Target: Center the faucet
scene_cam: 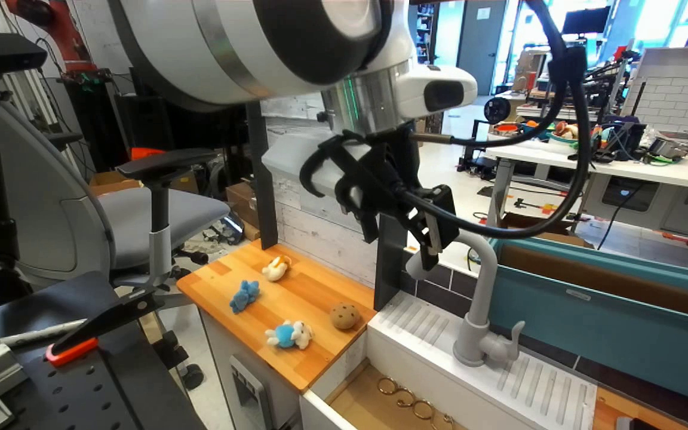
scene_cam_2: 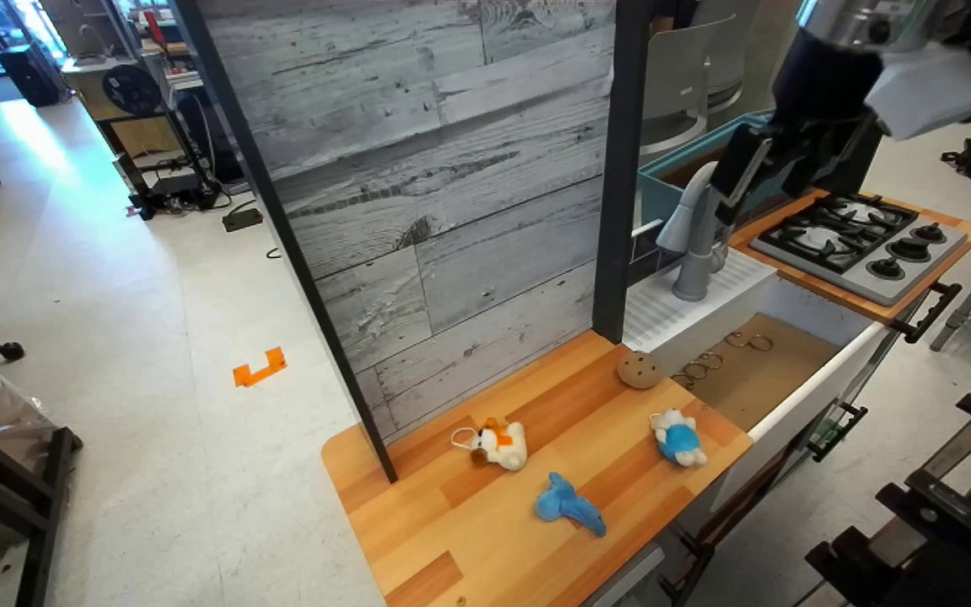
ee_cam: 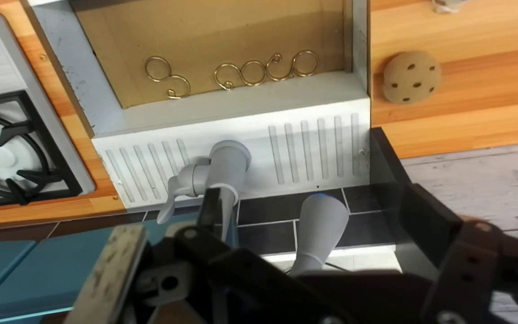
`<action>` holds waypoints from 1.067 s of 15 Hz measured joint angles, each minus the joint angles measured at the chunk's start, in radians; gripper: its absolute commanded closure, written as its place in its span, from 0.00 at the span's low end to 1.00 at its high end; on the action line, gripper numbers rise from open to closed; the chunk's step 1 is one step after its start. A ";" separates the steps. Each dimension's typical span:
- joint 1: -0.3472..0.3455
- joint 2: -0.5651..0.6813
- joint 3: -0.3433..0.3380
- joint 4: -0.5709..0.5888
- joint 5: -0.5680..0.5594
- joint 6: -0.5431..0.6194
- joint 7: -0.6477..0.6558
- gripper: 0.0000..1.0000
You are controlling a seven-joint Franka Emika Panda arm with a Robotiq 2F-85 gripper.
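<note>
Standing on a ribbed white drainboard [ee_cam: 259, 159], the light grey faucet [scene_cam: 480, 301] has a smooth post, a curled side lever [scene_cam: 516, 341] and an arched spout [scene_cam: 488, 263], its flared end [ee_cam: 322, 222] turned toward the black frame upright [scene_cam: 392, 269]. The jaws of the gripper [ee_cam: 315, 202] stand wide, that end showing between them in the wrist view; whether they touch it I cannot tell. Pale-jointed dark tiles [ee_cam: 265, 236] and a teal bin [scene_cam: 559, 322] lie just behind, a gap parts spout from upright, and the drainboard's long edge drops to an open-topped, tan-floored basin [ee_cam: 250, 100].
</note>
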 measured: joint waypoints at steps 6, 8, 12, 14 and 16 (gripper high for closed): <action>0.038 0.163 -0.006 0.138 0.131 0.097 -0.001 0.00; 0.054 0.201 -0.014 0.167 0.159 0.126 -0.001 0.00; 0.079 0.268 -0.039 0.219 0.211 0.165 -0.001 0.00; 0.084 0.293 -0.045 0.241 0.235 0.169 -0.001 0.00; 0.086 0.311 -0.050 0.258 0.252 0.170 -0.001 0.00</action>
